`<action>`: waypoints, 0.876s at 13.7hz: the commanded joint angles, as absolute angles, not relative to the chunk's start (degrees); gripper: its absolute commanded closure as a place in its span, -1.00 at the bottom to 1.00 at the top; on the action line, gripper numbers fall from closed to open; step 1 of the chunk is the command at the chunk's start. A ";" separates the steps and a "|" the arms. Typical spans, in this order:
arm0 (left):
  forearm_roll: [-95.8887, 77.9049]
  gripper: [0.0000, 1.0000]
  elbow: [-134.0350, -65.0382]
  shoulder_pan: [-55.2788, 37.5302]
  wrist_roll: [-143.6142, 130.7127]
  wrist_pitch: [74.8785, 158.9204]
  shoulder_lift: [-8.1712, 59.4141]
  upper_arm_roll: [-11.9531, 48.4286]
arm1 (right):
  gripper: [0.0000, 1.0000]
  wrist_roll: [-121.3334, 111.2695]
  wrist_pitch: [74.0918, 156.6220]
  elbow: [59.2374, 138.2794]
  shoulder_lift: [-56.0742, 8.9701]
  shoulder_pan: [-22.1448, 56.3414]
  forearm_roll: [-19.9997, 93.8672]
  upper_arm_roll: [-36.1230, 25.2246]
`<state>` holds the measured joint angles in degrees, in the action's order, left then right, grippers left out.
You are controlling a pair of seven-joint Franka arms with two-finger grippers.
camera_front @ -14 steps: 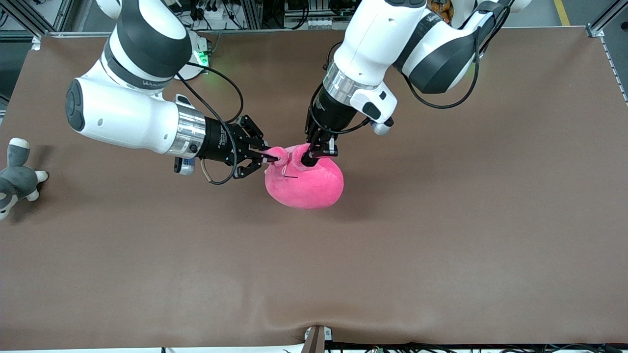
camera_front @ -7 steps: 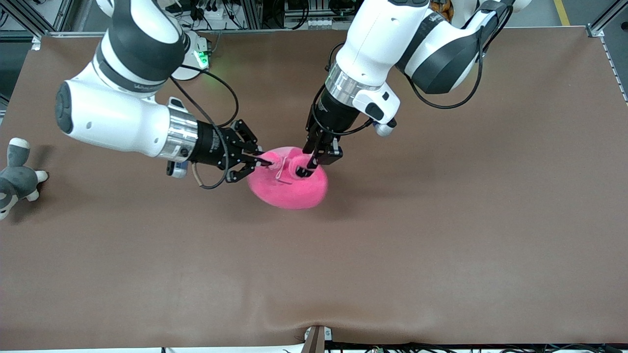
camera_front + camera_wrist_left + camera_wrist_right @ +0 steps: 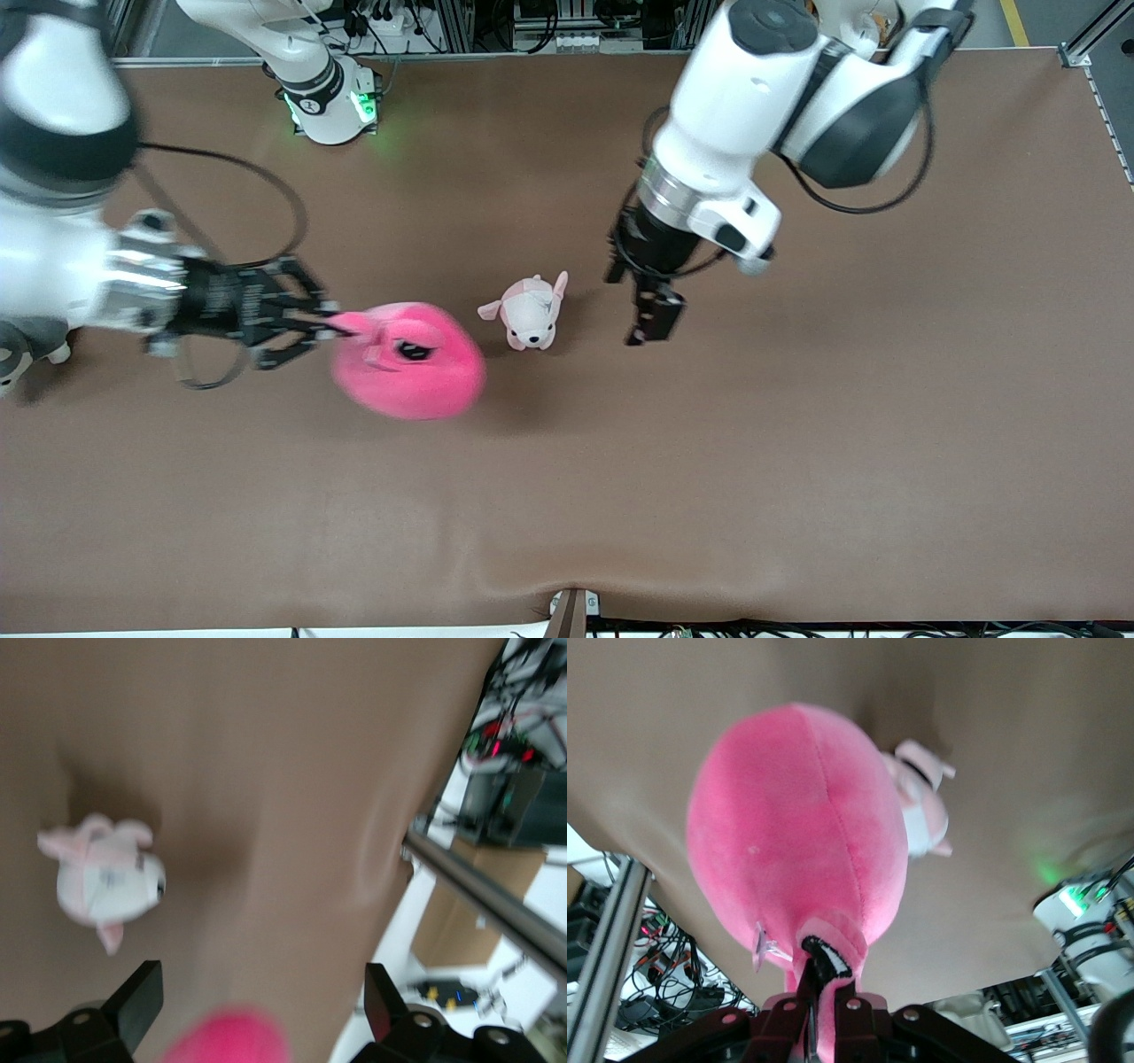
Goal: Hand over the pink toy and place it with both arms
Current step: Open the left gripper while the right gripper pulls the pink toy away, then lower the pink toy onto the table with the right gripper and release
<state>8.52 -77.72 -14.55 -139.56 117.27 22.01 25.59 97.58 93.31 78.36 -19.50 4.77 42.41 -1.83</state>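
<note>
Under me: brown tabletop (image 3: 797, 443), mat rippled at camera-side edge. Along my base side: aluminium frame (image 3: 532, 55), cables, electronics (image 3: 540, 22). Cardboard box (image 3: 469, 921) beside the table.

Hot-pink plush toy (image 3: 409, 361) (dark eyes); pale pink-and-white dog plush (image 3: 530, 311); grey-and-white plush (image 3: 27, 338); brown table (image 3: 797, 443); white arms with black grippers.
</note>
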 commanded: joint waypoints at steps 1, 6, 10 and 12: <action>9.05 -1.00 -77.61 -10.91 -132.66 112.60 21.44 25.75 | 1.00 88.37 87.47 77.78 -21.70 -3.39 42.45 -0.79; 8.88 -1.00 -80.67 -2.74 -118.07 108.37 20.31 26.19 | 1.00 65.53 78.94 78.22 -31.18 -16.94 39.30 -0.79; 7.74 -1.00 -83.40 2.62 -109.27 108.37 18.37 26.28 | 1.00 54.96 78.75 79.09 -39.01 -22.41 37.53 -0.79; 5.99 -1.00 -87.17 4.91 -102.87 108.46 15.49 26.37 | 1.00 49.42 79.54 80.85 -39.64 -23.20 35.95 -0.79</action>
